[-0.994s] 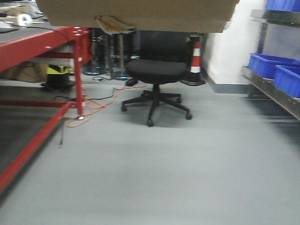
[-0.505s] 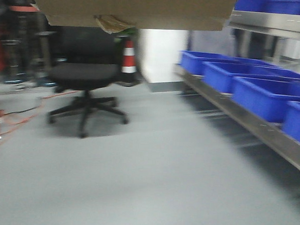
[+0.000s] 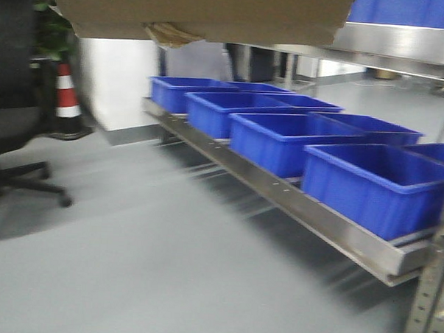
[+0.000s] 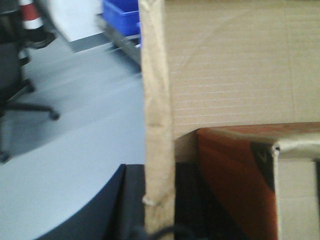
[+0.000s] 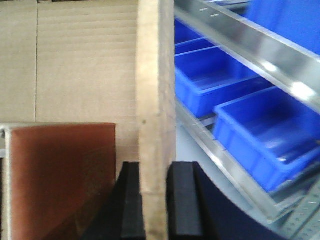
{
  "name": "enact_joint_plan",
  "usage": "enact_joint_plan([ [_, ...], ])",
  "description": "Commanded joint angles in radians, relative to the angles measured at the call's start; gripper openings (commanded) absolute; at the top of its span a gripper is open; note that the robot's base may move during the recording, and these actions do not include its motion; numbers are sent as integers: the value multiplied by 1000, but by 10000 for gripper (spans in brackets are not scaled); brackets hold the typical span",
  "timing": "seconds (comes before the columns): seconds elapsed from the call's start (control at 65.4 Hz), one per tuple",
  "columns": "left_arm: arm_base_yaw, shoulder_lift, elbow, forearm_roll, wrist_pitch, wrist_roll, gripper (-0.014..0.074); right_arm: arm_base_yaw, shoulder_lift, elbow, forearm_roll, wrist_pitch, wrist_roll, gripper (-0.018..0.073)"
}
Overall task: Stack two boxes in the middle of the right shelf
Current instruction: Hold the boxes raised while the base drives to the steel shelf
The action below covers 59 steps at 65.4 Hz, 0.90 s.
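Note:
A large brown cardboard box (image 3: pixel 199 11) hangs across the top of the front view, carried by both arms. My left gripper (image 4: pixel 159 200) is shut on its left wall (image 4: pixel 157 100), one black finger on each side. My right gripper (image 5: pixel 156 200) is shut on the right wall (image 5: pixel 155 90) in the same way. Inside it lies a smaller box (image 4: pixel 235 175), reddish brown in shadow with a glossy tape strip on its edge (image 4: pixel 295 142); the right wrist view also shows this smaller box (image 5: pixel 60 180). The steel right shelf (image 3: pixel 330 223) runs along the right, with a higher rim (image 3: pixel 404 42) above.
Several blue plastic bins (image 3: pixel 369 176) fill the shelf's low level. A black office chair (image 3: pixel 13 128) stands at the left, with a red-and-white cone (image 3: pixel 65 93) and a white pillar (image 3: pixel 115 81) behind it. Grey floor (image 3: pixel 166 260) lies in front.
The whole view has swung to the right: the chair and cone slid to the left edge and the shelf with bins came into full view. The box stays held in both grippers.

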Motion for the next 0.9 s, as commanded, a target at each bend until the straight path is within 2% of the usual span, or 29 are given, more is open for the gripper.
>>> enact_joint_plan([
  [0.0,5,-12,-11,18,-35,2,-111,-2,-16,-14,-13,-74,3,-151],
  [0.887,5,-12,-11,18,-35,2,-111,-2,-16,-14,-13,-74,3,-151],
])
